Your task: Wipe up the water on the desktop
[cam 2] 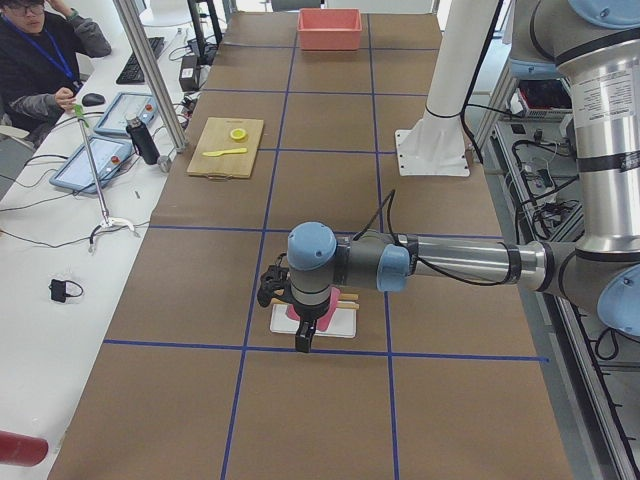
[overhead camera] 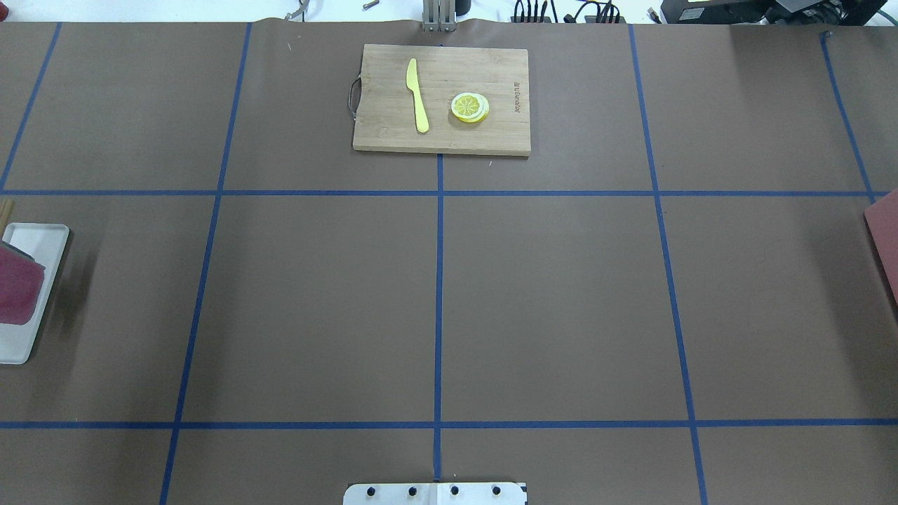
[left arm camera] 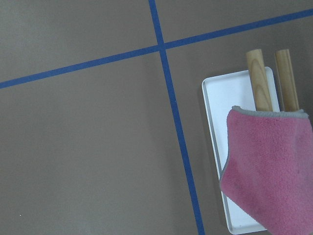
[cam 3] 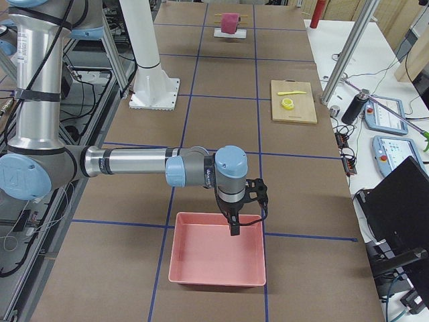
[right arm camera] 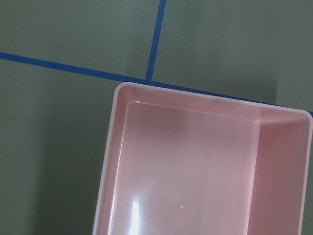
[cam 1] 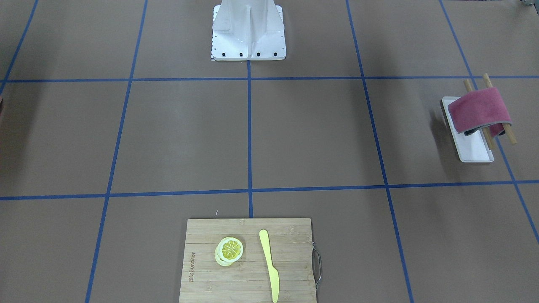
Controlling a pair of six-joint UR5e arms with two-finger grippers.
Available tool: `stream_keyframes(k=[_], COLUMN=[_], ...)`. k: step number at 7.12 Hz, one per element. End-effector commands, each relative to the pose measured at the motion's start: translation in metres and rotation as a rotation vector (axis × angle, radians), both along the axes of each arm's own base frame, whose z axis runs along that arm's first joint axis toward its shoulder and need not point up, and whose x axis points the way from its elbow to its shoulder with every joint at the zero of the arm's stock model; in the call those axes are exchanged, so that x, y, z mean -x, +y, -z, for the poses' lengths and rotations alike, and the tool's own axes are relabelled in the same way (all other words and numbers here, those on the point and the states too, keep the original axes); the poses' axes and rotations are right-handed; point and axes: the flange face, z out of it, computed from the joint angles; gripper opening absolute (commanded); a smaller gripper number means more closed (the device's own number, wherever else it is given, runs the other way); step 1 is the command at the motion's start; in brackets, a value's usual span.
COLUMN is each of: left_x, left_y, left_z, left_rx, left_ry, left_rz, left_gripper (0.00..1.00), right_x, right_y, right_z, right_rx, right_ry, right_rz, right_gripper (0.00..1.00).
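Left gripper [cam 2: 303,342] hangs over the pink cloth [cam 1: 480,110] at the white tray [cam 1: 473,151], right gripper [cam 3: 234,228] over the pink bin [cam 3: 218,258] — can't tell if either's open or closed. The brown desktop [overhead camera: 561,301] stretches between them.

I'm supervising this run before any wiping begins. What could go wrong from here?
1. The pink cloth is draped over two wooden rods resting over the white tray; pulling it off might drag the rods or tray along.
2. No water is visible on the desktop in any view, so the wipe may miss.
3. A wide sweep could knock the knife on the cutting board.
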Motion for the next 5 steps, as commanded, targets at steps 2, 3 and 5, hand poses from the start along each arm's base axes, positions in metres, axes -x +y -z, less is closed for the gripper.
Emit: stream_keyframes(k=[2, 3, 5], left_x=[0.0000, 0.0000, -0.0001], left_y=[0.0000, 0.0000, -0.0002], left_z=[0.0001, 0.0001, 0.0017], left_rx=[-0.001, -0.001, -0.004], left_ry=[0.000, 0.000, 0.002], left_rz=[0.000, 0.000, 0.000], left_gripper=[0.98, 0.98, 0.98], right_x=[0.0022, 0.0016, 0.0019], right_y=[0.0017, 0.0096, 0.0093], right_z=[-0.0017, -0.0082, -0.0075], right_rx=[0.004, 0.018, 0.015], right_ry=[-0.007, -0.007, -0.002], right_rz=[0.003, 0.002, 0.002], right_gripper=[1.00, 1.00, 1.00])
